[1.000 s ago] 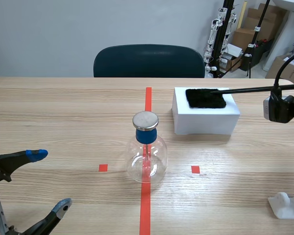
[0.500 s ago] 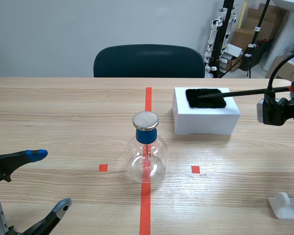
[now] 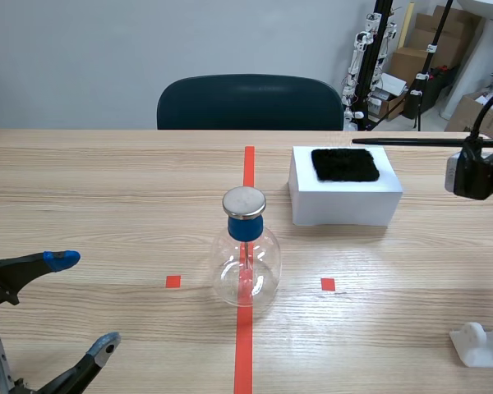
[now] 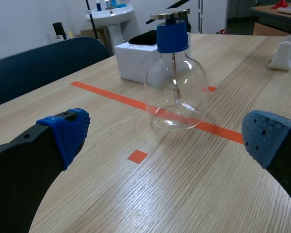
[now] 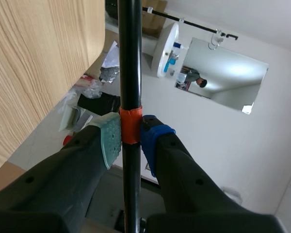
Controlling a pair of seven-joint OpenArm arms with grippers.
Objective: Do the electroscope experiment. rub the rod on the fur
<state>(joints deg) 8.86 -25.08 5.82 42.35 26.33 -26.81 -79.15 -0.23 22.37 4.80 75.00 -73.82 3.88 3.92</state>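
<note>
Rod (image 3: 411, 141) at upper right, pinched tight in the right pincer (image 5: 131, 138), should dip onto the black fur (image 3: 345, 164) and slide gently.

Flask (image 3: 245, 261) at centre of table (image 3: 107, 189), block (image 3: 345, 205) behind it to the right, fur pad (image 3: 345, 164) on block, rod (image 3: 407, 141) in right gripper (image 5: 131, 133), tip over block's far edge, stand (image 3: 481, 343) near right, left gripper (image 3: 74, 304) near left, chair (image 3: 251, 103) beyond table
</note>
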